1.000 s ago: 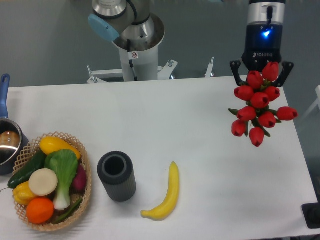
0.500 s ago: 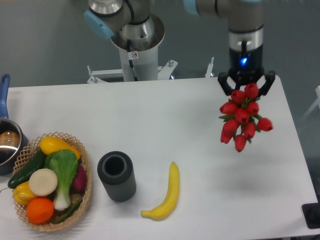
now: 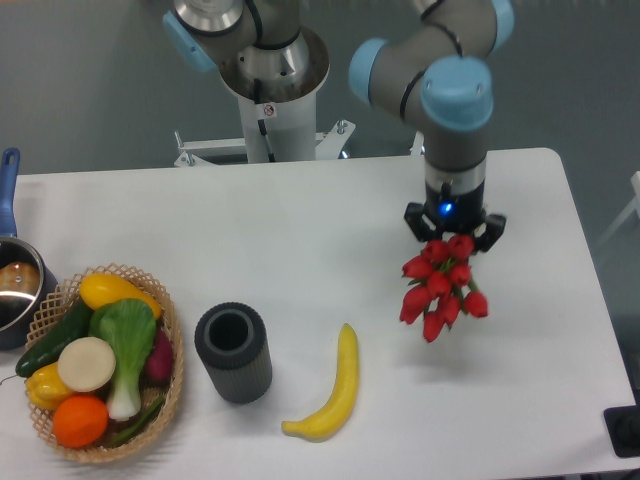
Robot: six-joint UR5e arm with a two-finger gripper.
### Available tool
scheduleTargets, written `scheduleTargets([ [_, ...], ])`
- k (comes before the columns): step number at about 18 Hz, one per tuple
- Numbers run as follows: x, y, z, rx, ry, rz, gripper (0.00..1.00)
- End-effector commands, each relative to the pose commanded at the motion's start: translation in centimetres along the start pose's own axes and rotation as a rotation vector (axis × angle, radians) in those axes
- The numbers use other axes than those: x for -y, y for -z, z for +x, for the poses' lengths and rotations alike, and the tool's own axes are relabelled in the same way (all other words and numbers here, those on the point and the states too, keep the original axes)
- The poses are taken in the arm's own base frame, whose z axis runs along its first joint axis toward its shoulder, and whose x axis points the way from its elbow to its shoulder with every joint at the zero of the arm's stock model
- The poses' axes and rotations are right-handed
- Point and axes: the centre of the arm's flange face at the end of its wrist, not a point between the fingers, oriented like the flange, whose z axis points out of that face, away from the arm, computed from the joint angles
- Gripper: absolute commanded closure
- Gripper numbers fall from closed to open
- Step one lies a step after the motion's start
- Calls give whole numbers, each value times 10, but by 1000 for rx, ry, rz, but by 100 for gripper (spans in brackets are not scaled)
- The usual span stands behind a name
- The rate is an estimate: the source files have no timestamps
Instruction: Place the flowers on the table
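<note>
The flowers (image 3: 440, 288), a bunch of red tulip buds with a few green leaves, hang from my gripper (image 3: 454, 234) over the right half of the white table (image 3: 330, 215). The gripper points straight down and is shut on the top of the bunch; the stems are hidden behind the fingers and buds. The buds point toward the table's front. I cannot tell whether the lowest buds touch the tabletop.
A yellow banana (image 3: 335, 388) lies left of the flowers. A dark grey cylinder cup (image 3: 233, 352) stands left of the banana. A wicker basket (image 3: 168, 345) of vegetables sits front left, a pot (image 3: 18, 290) at the left edge. The arm's base (image 3: 268, 95) is at the back.
The arm has carried the flowers from the table's back right corner leftward, forward and down, closer to the tabletop. The grip on the bunch has stayed shut.
</note>
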Motion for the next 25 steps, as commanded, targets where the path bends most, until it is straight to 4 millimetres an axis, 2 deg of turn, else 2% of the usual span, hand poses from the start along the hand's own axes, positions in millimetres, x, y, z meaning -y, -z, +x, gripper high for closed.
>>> scheduleTargets([
  [1, 2, -2, 0, -3, -6, -1, 40],
  [2, 5, -5, 0, -6, -26, -2, 17],
  [3, 6, -6, -1, -4, -56, -2, 6],
  [5, 7, -5, -2, 5, -96, -9, 1],
  [8, 6, 15, -19, 86, -162, -76, 0],
  [10, 2, 32, -34, 153, -316, -200, 0],
  [13, -13, 42, -34, 160, -456, -395, 0],
  [15, -20, 57, -37, 172, -523, -493, 0],
  [17, -24, 67, -35, 161, -597, -518, 0],
  [19, -28, 69, -36, 153, -643, -570, 0],
  [20, -30, 75, -41, 164, -651, -603, 0],
  [22, -33, 76, -41, 161, -662, -615, 0],
  [25, -29, 84, -45, 180, -654, -604, 0],
])
